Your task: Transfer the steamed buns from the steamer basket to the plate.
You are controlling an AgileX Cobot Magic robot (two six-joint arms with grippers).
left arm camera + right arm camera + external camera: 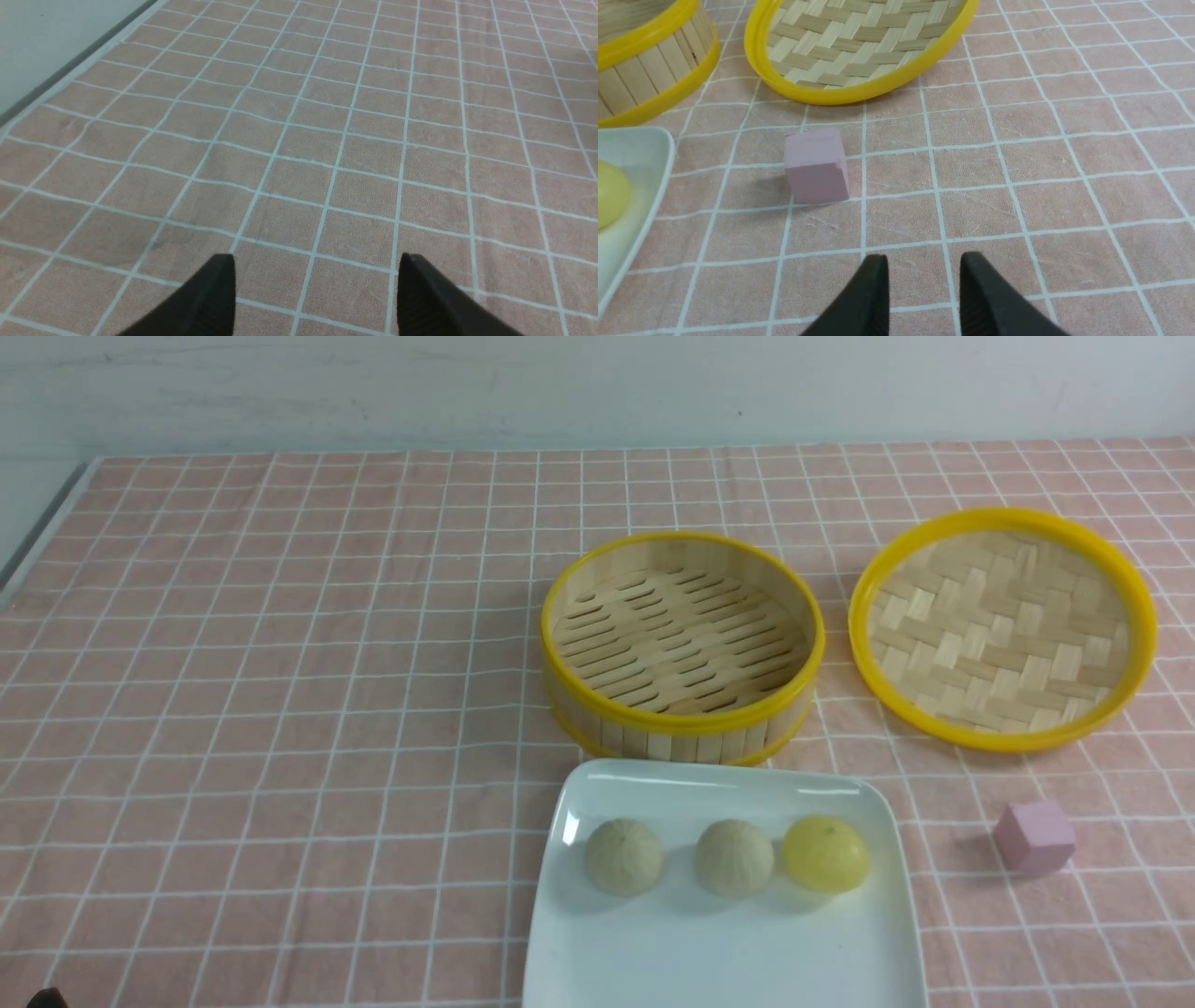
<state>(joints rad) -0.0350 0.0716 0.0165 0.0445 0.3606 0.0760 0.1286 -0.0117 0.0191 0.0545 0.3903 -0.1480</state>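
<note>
Both of our pincers are hanging over bare cloth with nothing in them: the left gripper is showing its two black fingers spread wide apart at the bottom of the left wrist view, and the right gripper is showing its fingers at the bottom of the right wrist view with only a narrow gap between them, not quite closed. In the front view we are seeing the three small round pleated steamed buns lying in a row on the large glossy white squarish plate at the bottom centre of the frame: a pale beige bun on the left, a second pale beige bun in the middle, and a yellow bun on the right, each a little apart from its neighbour. Just above the plate, the round bamboo steamer basket with yellow rims is sitting with its slatted floor bare. To its right, the shallow yellow-rimmed tray with a woven bottom is lying flat, and a small pink cube is resting on the pink checked tablecloth at the lower right, near the plate but not touching it.
</note>
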